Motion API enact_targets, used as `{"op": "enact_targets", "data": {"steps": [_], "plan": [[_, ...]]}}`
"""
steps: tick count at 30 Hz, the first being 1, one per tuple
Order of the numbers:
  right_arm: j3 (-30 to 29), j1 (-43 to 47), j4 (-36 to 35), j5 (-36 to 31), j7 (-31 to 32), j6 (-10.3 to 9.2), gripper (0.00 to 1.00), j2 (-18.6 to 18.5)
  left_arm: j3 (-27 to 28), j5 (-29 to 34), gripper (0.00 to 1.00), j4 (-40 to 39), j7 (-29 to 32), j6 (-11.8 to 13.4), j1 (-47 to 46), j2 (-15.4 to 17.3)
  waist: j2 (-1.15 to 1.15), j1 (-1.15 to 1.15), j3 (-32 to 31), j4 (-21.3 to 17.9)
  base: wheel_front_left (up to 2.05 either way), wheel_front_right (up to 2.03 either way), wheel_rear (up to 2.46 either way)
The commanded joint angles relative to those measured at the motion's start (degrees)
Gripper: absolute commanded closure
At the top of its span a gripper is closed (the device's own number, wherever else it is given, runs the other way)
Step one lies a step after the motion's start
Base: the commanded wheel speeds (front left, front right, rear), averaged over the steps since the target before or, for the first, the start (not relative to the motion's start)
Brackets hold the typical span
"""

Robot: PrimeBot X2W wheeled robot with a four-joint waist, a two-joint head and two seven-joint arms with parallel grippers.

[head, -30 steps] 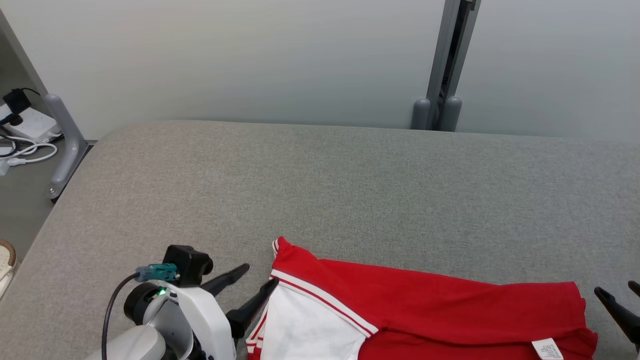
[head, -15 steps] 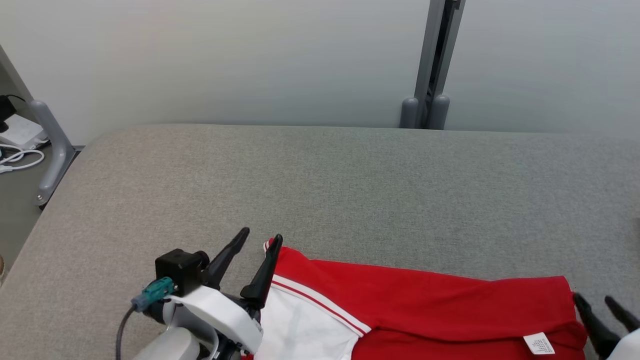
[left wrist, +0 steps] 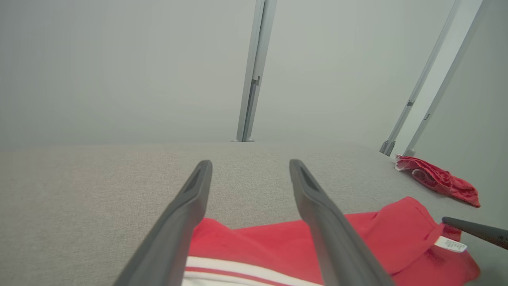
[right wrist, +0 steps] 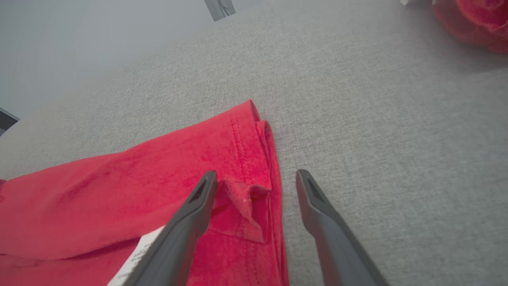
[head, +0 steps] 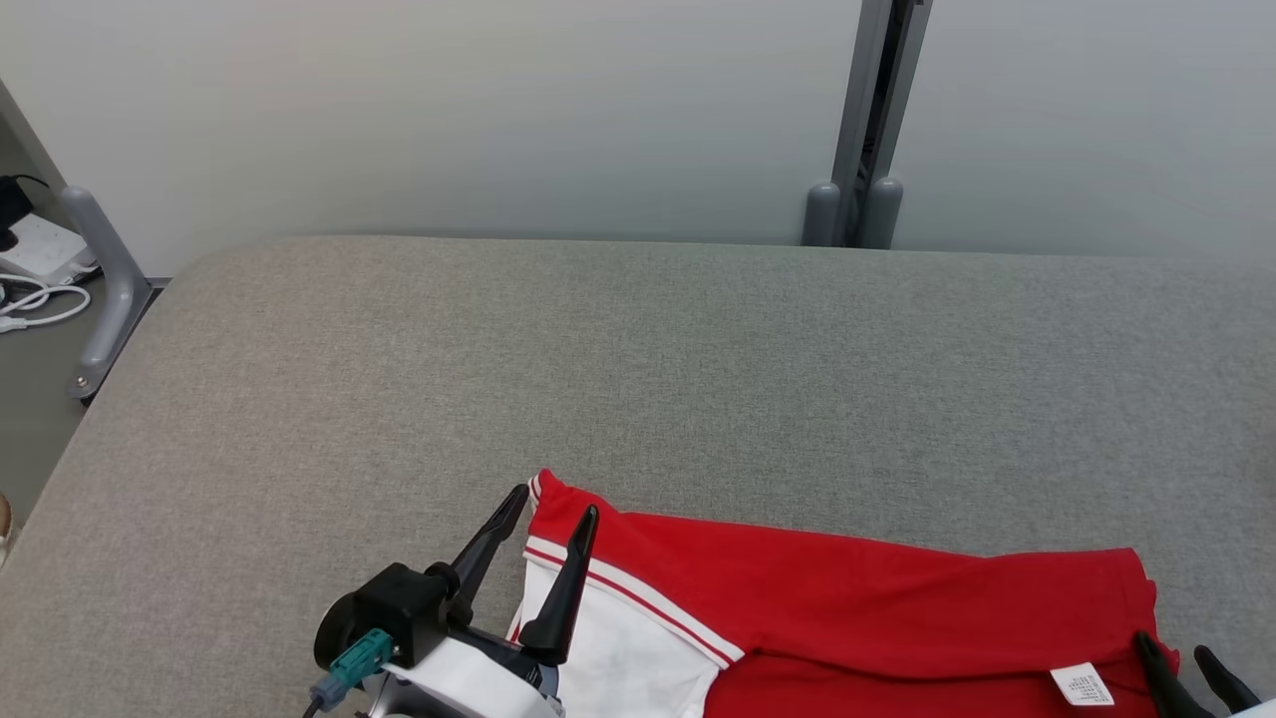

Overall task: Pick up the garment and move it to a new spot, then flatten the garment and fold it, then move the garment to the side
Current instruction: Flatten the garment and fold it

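The garment [head: 857,608] is red with a white panel and red-white striped trim, lying flat near the front edge of the grey padded table [head: 638,379]. My left gripper [head: 554,501] is open, with its fingers either side of the garment's striped left corner. In the left wrist view the left gripper [left wrist: 250,163] stands over the garment [left wrist: 357,238]. My right gripper [head: 1171,646] is open at the garment's right hem, beside the white label [head: 1082,686]. In the right wrist view the right gripper [right wrist: 256,172] straddles the folded hem of the garment [right wrist: 178,167].
A second red cloth [left wrist: 440,180] lies crumpled far off to the right on the table. A grey post [head: 847,214] stands behind the far edge. At the left are a metal leg [head: 100,289] and white cables [head: 35,304] on the floor.
My left gripper has swung forward and right until its fingers flank the garment's left corner. My right gripper has come in from the right onto the right hem. The camera has shifted slightly.
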Motion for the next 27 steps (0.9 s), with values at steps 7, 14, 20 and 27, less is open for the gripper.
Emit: {"op": "enact_targets", "data": {"steps": [7, 14, 20, 27], "plan": [[-1.48, 0.92, 1.65, 0.23, -0.23, -0.02, 0.00, 1.10, 4.16, 4.20, 0.00, 1.18, -0.17, -2.89, 1.12, -2.54, 0.00, 0.00, 0.54, 0.98, 0.00, 0.00, 0.00], [-0.23, 0.22, 4.30, 2.95, -0.24, -0.02, 0.00, 2.27, 6.25, 6.66, 0.00, 1.86, -0.17, -4.35, 1.70, -4.03, 0.00, 0.00, 1.14, 1.58, 0.00, 0.00, 0.00], [3.68, -0.21, 5.28, 4.42, 0.00, -0.01, 0.00, 3.65, 7.28, 7.70, 0.00, 2.06, -0.17, -4.95, 2.02, -4.64, 0.00, 0.00, 1.37, 1.72, 0.00, 0.00, 0.00], [2.03, -1.76, 4.95, 5.08, -0.11, -0.02, 1.00, 2.61, 8.02, 8.50, 0.00, 2.52, -0.17, -5.38, 2.17, -5.05, 0.00, 0.00, 1.09, 1.33, 0.00, 0.00, 0.00]]}}
